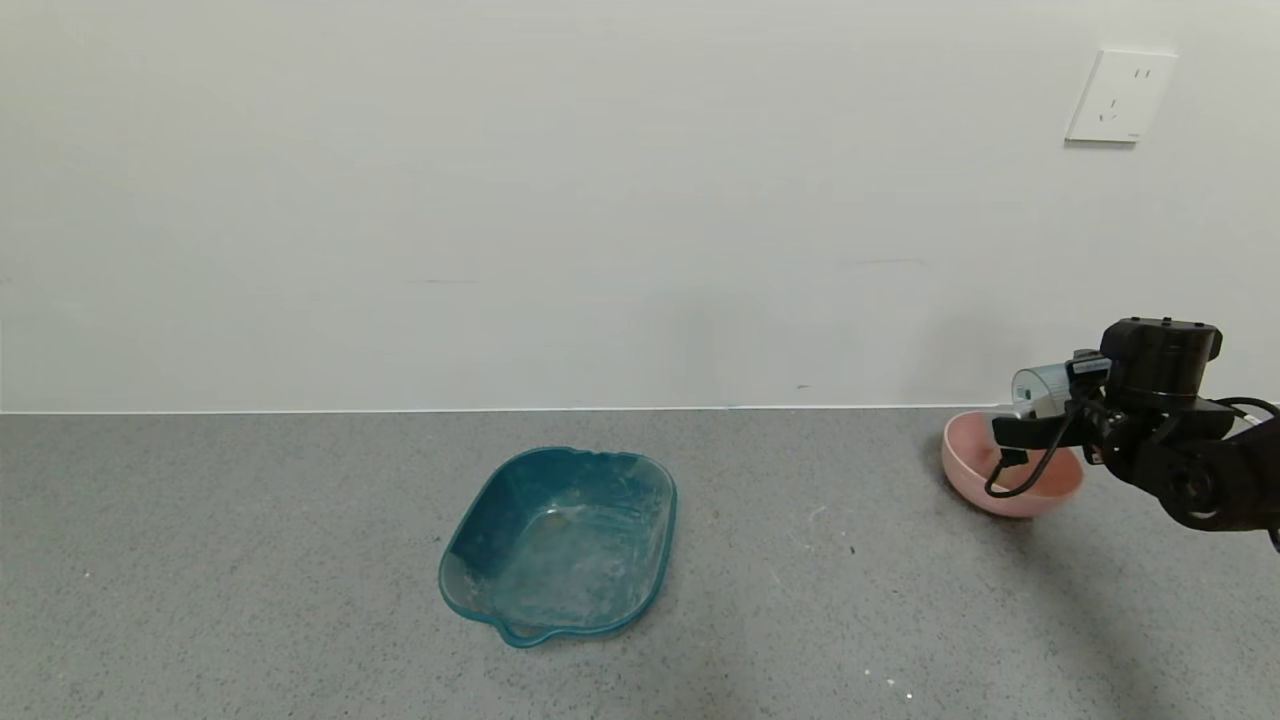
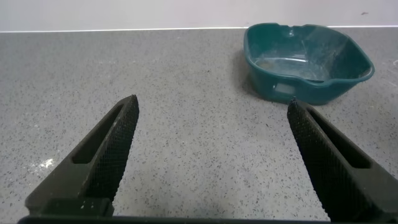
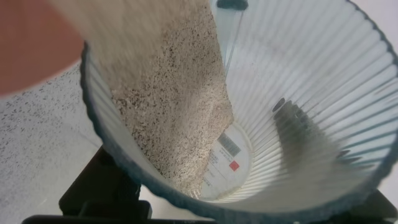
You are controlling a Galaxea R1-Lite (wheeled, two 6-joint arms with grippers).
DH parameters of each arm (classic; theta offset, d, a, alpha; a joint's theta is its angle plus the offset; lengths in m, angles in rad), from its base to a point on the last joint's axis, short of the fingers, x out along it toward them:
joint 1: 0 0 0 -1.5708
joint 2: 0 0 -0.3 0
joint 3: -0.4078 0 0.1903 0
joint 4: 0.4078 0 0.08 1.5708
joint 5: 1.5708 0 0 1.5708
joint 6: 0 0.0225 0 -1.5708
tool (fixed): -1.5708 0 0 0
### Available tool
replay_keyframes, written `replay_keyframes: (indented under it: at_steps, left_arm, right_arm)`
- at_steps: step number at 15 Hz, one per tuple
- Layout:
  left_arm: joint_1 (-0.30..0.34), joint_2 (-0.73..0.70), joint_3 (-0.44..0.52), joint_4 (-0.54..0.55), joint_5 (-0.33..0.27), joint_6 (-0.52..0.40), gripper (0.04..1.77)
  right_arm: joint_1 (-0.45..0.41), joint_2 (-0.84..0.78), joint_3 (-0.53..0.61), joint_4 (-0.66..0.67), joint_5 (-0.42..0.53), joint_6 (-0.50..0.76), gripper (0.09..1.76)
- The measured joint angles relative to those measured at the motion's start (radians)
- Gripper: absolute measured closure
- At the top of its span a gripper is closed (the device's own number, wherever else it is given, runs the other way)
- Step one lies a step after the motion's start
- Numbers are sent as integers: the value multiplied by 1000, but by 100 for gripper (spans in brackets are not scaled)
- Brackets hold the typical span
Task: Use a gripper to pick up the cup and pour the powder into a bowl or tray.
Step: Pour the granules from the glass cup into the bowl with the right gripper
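My right gripper (image 1: 1045, 410) is shut on the ribbed translucent cup (image 1: 1040, 388) and holds it tipped on its side over the pale pink bowl (image 1: 965, 470) at the far right of the counter. In the right wrist view I look into the cup (image 3: 311, 93). Beige powder (image 3: 168, 99) lies along its lower wall and slides toward the rim, with the pink bowl (image 3: 31, 43) beyond it. A black finger (image 3: 99, 193) shows outside the cup wall. My left gripper (image 2: 211, 102) is open and empty, well above the counter, out of the head view.
A teal squarish tray (image 1: 660, 520) with powder smears sits at the counter's middle, also in the left wrist view (image 2: 348, 74). The grey speckled counter (image 1: 250, 560) meets a white wall at the back. A wall socket (image 1: 1120, 95) is at the upper right.
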Motion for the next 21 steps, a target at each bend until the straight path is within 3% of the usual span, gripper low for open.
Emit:
replay_keyframes:
  at_steps: [21]
  left_arm:
    - [0,0,0,0,0,0,9]
  right_arm:
    - [7,-2,15,-10,-22,-23,50]
